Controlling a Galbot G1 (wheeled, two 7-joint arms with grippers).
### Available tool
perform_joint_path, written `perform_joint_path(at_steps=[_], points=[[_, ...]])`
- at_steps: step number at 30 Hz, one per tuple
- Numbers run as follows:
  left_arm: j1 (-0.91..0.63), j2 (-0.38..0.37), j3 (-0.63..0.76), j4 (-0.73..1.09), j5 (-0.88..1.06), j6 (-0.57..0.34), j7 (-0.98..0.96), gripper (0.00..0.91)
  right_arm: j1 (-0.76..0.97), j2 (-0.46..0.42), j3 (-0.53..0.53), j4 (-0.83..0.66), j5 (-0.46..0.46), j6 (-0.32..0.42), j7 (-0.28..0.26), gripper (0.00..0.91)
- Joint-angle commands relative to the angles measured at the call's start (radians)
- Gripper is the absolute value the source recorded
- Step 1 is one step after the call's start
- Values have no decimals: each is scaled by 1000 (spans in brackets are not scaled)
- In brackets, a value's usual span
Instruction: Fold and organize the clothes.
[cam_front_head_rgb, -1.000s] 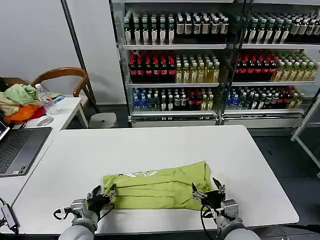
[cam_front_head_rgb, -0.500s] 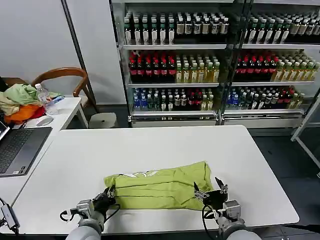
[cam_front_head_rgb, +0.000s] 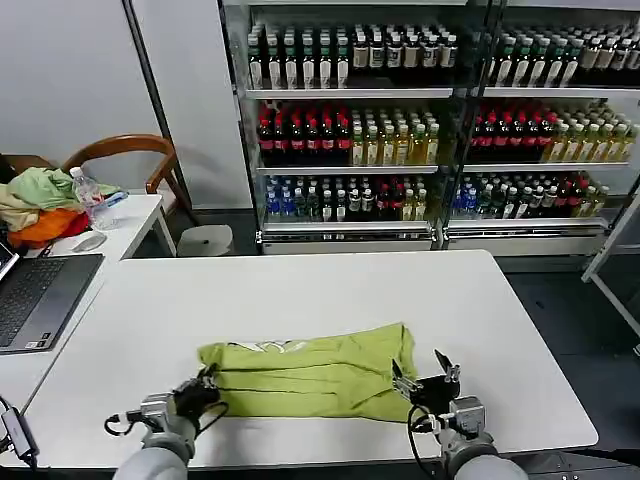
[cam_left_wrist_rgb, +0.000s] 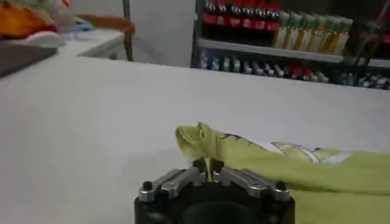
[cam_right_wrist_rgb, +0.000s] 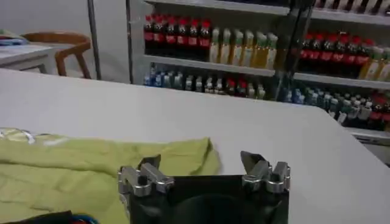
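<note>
The lime yellow-green T-shirt (cam_front_head_rgb: 310, 372) lies folded into a wide band on the white table (cam_front_head_rgb: 330, 290), close to the front edge. My left gripper (cam_front_head_rgb: 203, 389) is at the shirt's left edge. In the left wrist view it (cam_left_wrist_rgb: 208, 165) is shut, with a thin fold of the shirt (cam_left_wrist_rgb: 292, 173) pinched between its fingers. My right gripper (cam_front_head_rgb: 425, 373) hovers at the shirt's near right end. In the right wrist view it (cam_right_wrist_rgb: 200, 161) stands open, nothing between its fingers, and the shirt (cam_right_wrist_rgb: 79, 167) lies just ahead of its one finger.
A side table (cam_front_head_rgb: 130, 225) on the left holds a laptop (cam_front_head_rgb: 35, 298), a water bottle (cam_front_head_rgb: 90, 196) and a heap of garments (cam_front_head_rgb: 35, 205). A wooden chair (cam_front_head_rgb: 125, 150) stands behind it. Shelves of bottles (cam_front_head_rgb: 440, 130) fill the back.
My left gripper has shut on the shirt's left edge and drawn it slightly to the left. The right gripper has stayed open and shifted a little to the right.
</note>
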Motion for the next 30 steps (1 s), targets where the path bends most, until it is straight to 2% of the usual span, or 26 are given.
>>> perform_joint_path(at_steps=[1, 7, 9, 13, 18, 23, 30], points=[[41, 47, -225, -19, 25, 27, 5, 40, 7, 0, 4, -1, 0, 0, -1, 907], [111, 92, -426, 37, 139, 18, 28, 40, 29, 1, 0, -12, 4, 1, -2, 907], [125, 112, -486, 30, 137, 47, 40, 40, 35, -2, -4, -14, 4, 1, -2, 907], [117, 133, -496, 26, 125, 56, 53, 40, 43, -7, -9, -17, 5, 1, -2, 907], [80, 100, -357, -60, 43, 50, 80, 40, 40, -16, -4, -14, 5, 0, -1, 907], [61, 51, -200, -160, 24, 49, 199, 40, 33, -27, 13, -6, 9, -3, 0, 907], [16, 3, 41, -176, 162, 40, 302, 50, 12, -30, 29, 3, 7, -6, 2, 907]])
